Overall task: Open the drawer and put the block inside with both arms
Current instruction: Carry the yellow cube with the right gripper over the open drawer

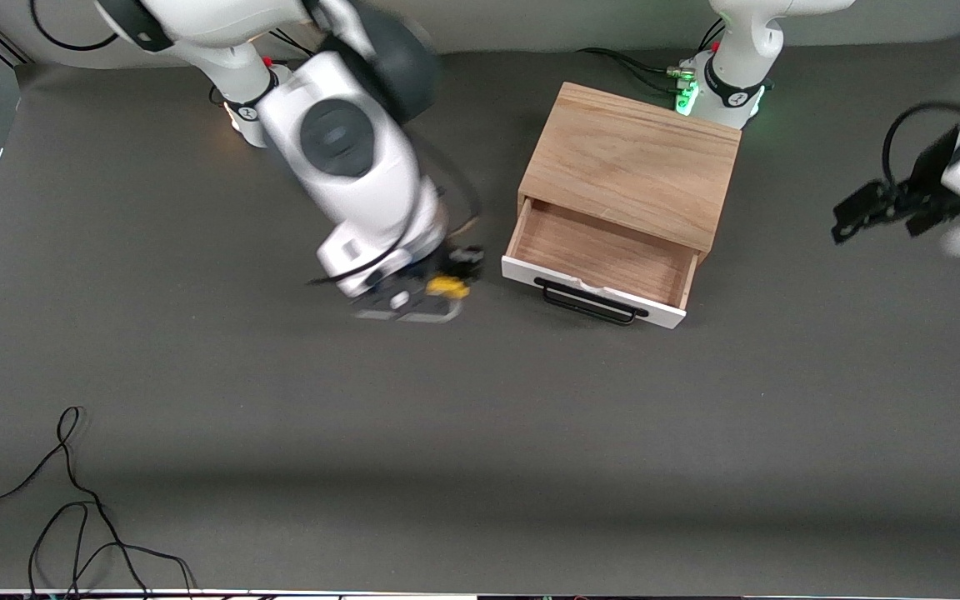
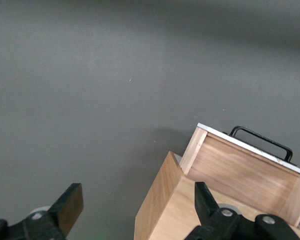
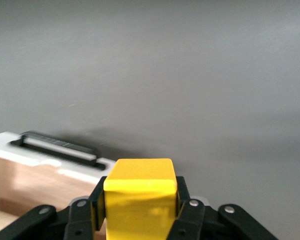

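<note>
The drawer (image 1: 601,250) of the oak box (image 1: 630,162) is pulled out, and its wooden inside is seen bare. The yellow block (image 3: 140,200) is clamped between the fingers of the right gripper (image 1: 438,292), which is held over the table (image 1: 480,433) just beside the drawer's white front. The left gripper (image 2: 132,212) is kept with its fingers wide apart, holding nothing, at the left arm's end of the table.

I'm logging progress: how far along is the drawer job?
Done: the drawer stands open. In hand: the right gripper holds the yellow block beside the drawer. Left: put the block in. The left gripper waits open, off toward its end of the table.
</note>
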`<state>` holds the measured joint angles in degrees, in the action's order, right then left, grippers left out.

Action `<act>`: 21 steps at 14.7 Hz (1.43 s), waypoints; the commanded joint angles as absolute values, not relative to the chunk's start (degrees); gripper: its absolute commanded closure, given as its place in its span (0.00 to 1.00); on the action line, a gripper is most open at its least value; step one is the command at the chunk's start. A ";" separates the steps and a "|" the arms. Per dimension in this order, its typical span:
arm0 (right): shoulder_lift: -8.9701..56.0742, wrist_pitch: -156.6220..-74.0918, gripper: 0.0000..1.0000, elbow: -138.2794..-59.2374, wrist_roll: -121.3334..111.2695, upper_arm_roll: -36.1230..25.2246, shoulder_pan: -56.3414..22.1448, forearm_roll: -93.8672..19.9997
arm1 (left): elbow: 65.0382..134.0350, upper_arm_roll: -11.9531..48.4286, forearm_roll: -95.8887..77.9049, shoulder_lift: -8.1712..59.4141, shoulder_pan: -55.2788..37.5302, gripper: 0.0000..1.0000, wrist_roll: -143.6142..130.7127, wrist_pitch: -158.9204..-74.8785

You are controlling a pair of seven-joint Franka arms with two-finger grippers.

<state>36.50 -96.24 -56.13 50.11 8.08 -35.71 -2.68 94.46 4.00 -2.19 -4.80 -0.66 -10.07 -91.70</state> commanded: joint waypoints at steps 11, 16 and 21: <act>47.89 -108.98 1.00 -55.72 72.49 7.29 -48.07 -0.44 | 92.11 3.52 -0.70 -0.17 -1.32 0.00 -3.52 -92.11; 48.16 -108.98 1.00 -56.77 75.32 7.21 -49.47 -0.44 | 92.55 3.43 -0.53 -0.44 -1.23 0.00 -3.43 -91.85; 49.66 -109.25 0.94 -57.83 75.50 7.21 -50.27 2.37 | 92.99 3.34 -0.53 -0.70 -1.14 0.00 -3.34 -91.76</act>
